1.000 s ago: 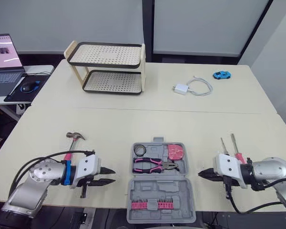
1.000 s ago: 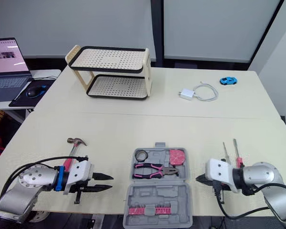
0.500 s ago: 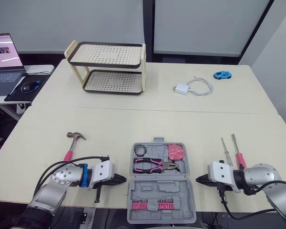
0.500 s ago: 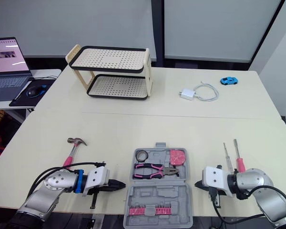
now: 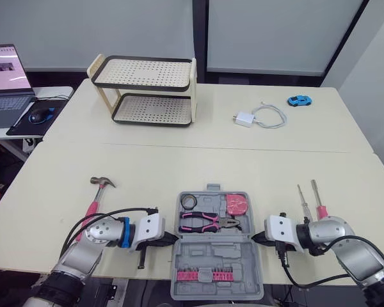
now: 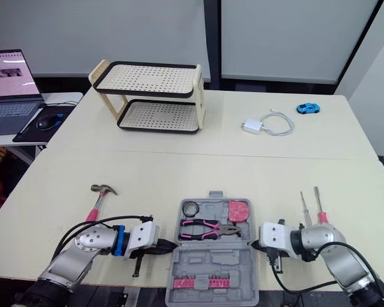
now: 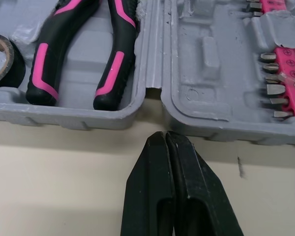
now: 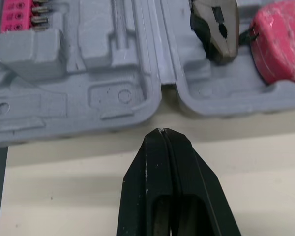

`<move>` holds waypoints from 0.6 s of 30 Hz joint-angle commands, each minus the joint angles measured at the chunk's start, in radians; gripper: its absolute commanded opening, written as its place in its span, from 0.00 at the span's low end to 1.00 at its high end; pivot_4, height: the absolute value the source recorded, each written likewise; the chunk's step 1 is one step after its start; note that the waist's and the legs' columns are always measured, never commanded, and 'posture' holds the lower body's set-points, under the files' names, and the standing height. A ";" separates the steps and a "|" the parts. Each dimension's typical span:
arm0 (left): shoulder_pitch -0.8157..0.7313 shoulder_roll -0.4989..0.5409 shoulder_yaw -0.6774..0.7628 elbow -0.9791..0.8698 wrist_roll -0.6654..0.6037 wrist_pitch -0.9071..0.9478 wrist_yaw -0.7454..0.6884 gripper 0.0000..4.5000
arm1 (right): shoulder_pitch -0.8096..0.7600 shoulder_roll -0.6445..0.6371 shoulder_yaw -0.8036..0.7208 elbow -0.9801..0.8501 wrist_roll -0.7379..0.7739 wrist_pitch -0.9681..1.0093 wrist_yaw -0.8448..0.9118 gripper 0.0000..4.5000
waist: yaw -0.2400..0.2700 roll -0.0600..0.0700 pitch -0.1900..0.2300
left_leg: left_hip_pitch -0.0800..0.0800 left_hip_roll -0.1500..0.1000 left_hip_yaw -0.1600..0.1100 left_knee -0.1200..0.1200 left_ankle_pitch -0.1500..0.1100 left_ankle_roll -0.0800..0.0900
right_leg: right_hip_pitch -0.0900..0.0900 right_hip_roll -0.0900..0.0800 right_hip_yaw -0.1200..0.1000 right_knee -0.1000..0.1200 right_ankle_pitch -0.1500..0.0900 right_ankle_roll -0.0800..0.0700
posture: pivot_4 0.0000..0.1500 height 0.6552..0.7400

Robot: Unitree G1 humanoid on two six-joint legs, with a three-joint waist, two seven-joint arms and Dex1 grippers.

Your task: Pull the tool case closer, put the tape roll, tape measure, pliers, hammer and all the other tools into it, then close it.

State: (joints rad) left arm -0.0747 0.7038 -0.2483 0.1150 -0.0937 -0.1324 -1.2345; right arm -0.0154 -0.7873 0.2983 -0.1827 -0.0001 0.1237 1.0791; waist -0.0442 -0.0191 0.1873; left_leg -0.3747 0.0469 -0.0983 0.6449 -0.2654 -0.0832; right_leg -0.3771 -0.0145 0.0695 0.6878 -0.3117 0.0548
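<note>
- Case lies open at the near edge of the surface, so I judge the pull done; its lid is not yet closed.
- My left tool and my right tool are both clenched on nothing, tips just beside the case's hinge, one on each side.
- Inside sit the pliers, tape roll and tape measure.
- Left of the case lies the hammer, right of it two screwdrivers; both remain to pack.

Both head eyes look down over the whole table, tool case at lower centre. Each wrist camera sits close, facing the case's hinge from opposite sides.
</note>
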 commanded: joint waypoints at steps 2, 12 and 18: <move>-0.019 -0.016 -0.013 -0.036 0.005 0.005 0.015 0.01 | -0.016 0.018 0.017 -0.011 -0.006 0.001 -0.001 0.00 | 0.002 0.000 0.000 | 0.000 0.000 0.000 0.000 0.000 0.000 | 0.000 0.000 0.000 0.000 0.000 0.000 | 1.00 0.94; -0.058 -0.041 -0.026 -0.047 0.016 0.023 0.026 0.01 | -0.028 0.059 0.015 -0.038 0.005 0.044 -0.019 0.00 | 0.002 0.000 0.000 | 0.000 0.000 0.000 0.000 0.000 0.000 | 0.000 0.000 0.000 0.000 0.000 0.000 | 1.00 0.94; -0.095 -0.062 -0.026 -0.036 0.026 0.035 0.040 0.01 | -0.051 0.088 0.006 -0.037 0.004 0.071 -0.035 0.00 | 0.002 0.000 0.000 | 0.000 0.000 -0.001 0.000 0.000 0.000 | 0.000 0.000 -0.001 0.000 0.000 0.000 | 1.00 0.94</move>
State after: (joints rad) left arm -0.1470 0.6732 -0.2579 0.1161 -0.0508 -0.0862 -1.1985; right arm -0.0383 -0.7273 0.2979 -0.1737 -0.0181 0.2059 1.0552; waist -0.0419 -0.0190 0.1874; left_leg -0.3747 0.0468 -0.0987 0.6449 -0.2654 -0.0832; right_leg -0.3771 -0.0146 0.0691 0.6876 -0.3117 0.0549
